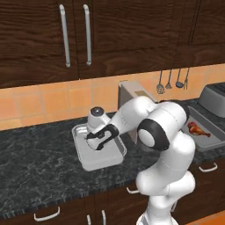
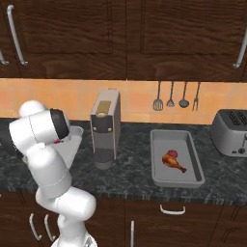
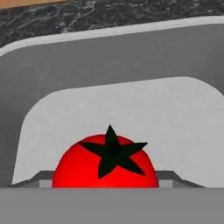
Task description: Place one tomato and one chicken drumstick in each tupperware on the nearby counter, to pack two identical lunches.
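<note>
Illumination even and diffuse in all three views; no single source evident. Rendered look throughout, flat shading, soft edges, low resolution.

Left base view: upper cabinets (image 1: 39, 39) dark, grain still legible. Orange backsplash (image 1: 44, 103) bright, unglared. Faint soft shadow under the arm on the tupperware (image 1: 88, 165) near the counter's (image 1: 30, 171) middle. Mild gloss highlights on the white arm shell.

Right base view: counter marbling slightly mottled; toaster (image 2: 231, 130) at the right edge shows a gentle sheen.

Hand view: the tomato (image 3: 105, 168) is saturated, crisp-edged, no specular spot. Tray floor lighter than its walls; no edge distortion visible.
</note>
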Controlling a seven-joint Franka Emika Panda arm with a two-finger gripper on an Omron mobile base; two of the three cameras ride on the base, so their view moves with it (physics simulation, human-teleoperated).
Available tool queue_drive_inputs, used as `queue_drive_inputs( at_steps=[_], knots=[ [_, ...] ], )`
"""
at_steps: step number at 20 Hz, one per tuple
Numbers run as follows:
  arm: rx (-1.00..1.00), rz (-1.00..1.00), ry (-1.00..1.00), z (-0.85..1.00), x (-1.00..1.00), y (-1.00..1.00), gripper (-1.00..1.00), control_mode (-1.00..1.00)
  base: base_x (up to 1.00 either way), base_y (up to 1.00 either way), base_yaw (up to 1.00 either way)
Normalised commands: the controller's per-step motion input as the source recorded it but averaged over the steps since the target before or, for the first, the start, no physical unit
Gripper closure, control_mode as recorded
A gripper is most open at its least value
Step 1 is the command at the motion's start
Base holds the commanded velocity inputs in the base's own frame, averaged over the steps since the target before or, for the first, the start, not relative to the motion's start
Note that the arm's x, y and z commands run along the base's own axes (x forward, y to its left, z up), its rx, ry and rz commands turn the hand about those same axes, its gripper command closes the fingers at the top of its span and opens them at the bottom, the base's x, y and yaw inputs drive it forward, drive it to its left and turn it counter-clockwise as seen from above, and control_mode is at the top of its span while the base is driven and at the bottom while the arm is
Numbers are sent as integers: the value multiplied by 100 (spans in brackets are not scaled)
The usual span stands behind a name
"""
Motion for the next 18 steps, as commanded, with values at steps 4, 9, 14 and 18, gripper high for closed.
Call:
queue_drive_inputs(
  at_steps=[4,9,14,18],
  knots=[
    [0,-3,-2,63,-21,-7,-100,-100,0,0,0],
    [0,-6,-2,44,-42,-42,-100,-100,0,0,0],
    [0,0,-4,29,-96,-54,-100,-100,0,0,0],
    [4,0,-13,81,-100,-49,-100,-100,0,0,0]
  ],
)
